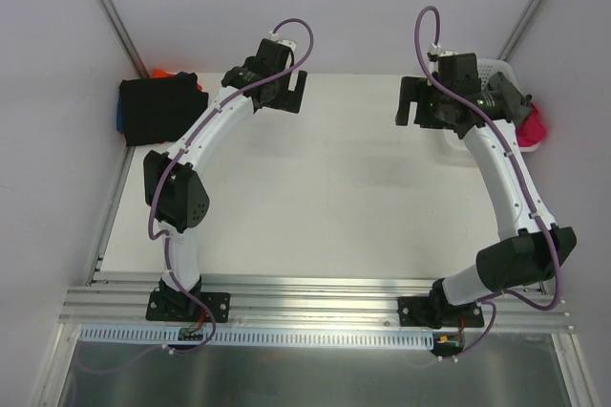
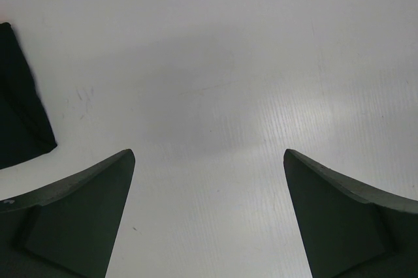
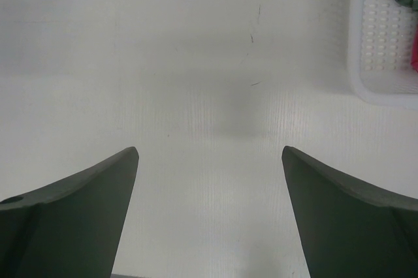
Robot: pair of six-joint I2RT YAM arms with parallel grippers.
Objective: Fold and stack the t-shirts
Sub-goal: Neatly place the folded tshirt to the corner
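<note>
The left jaws are standing spread wide and gripping nothing; only bare bench [image 2: 215, 62] is showing between them in the left wrist view. The right jaws are likewise hanging released and empty; both pairs are hovering in the upper half of the top view, well apart from each other.

The black t-shirt [image 1: 158, 113] is lying folded at the upper left of the top view, near the left jaws; a sliver of the blue t-shirt [image 1: 118, 113] is peeking out at its left side and a bit of the orange t-shirt [image 1: 162, 73] at its top, so the three are seemingly stacked already.

The basket [image 1: 501, 65] is sitting at the upper right, partly under the right arm [image 1: 506, 168], with red cloth [image 1: 535, 126] bulging at its right side; the right wrist view is showing red and green cloth inside it.

The step in hand is likely fetching another garment from the basket; doing it well is meaning keeping the right jaws spread, coming down inside the rim, and pinching cloth alone, not plastic.

The middle of the bench is lying open for spreading and folding; the stack is sitting at the bench's left edge, so swings there are needing care.
</note>
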